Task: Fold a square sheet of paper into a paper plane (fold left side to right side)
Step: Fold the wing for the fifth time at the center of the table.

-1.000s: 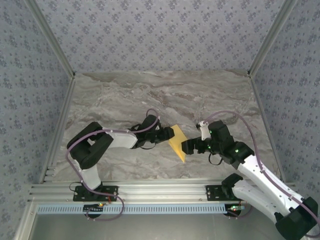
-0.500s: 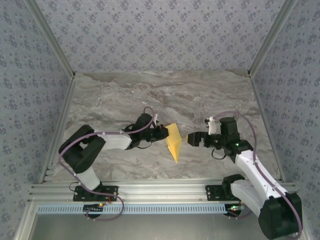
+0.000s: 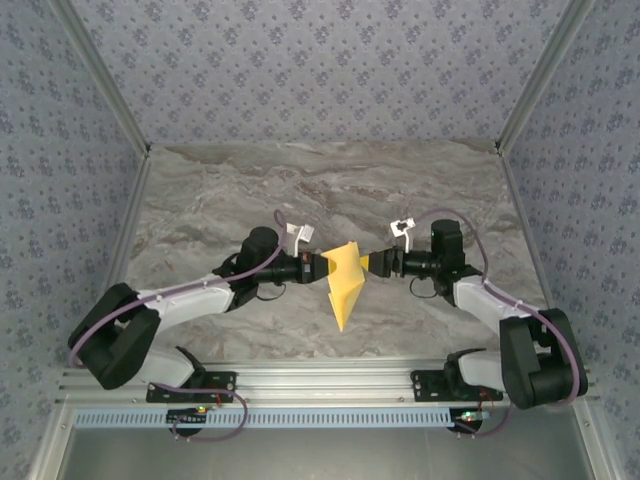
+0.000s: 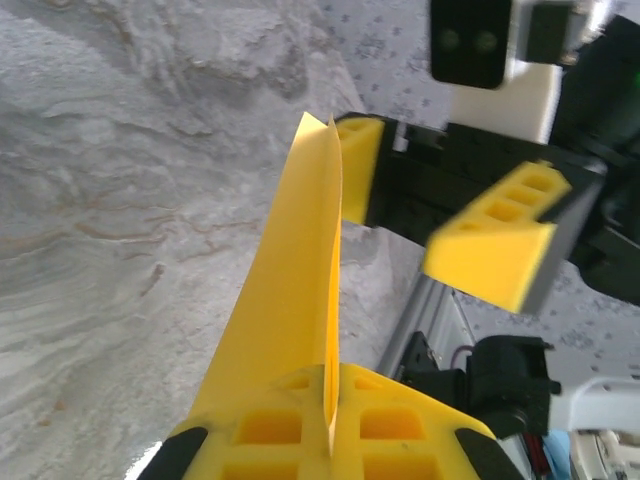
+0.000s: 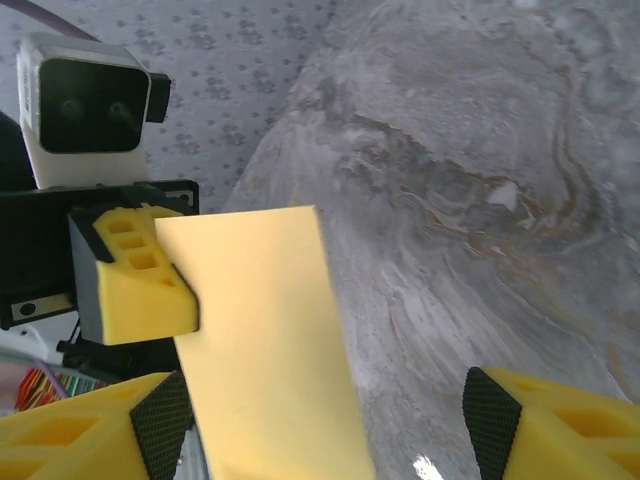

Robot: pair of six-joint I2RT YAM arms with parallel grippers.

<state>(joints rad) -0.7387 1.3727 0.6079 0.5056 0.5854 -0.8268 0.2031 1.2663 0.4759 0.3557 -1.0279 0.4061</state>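
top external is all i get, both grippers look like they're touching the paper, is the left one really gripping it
Observer: Yes. The left wrist view shows the left gripper shut on the paper, clamping its near end.
Operator: and the right one, has it got hold
Observer: Not yet. The right wrist view shows the right gripper open, with the paper inside its wide jaws, close to one side and well clear of the other.
Operator: single sheet or doubled over
Observer: Doubled. Edge-on in the left wrist view there are two layers, slightly parted at the far tip.
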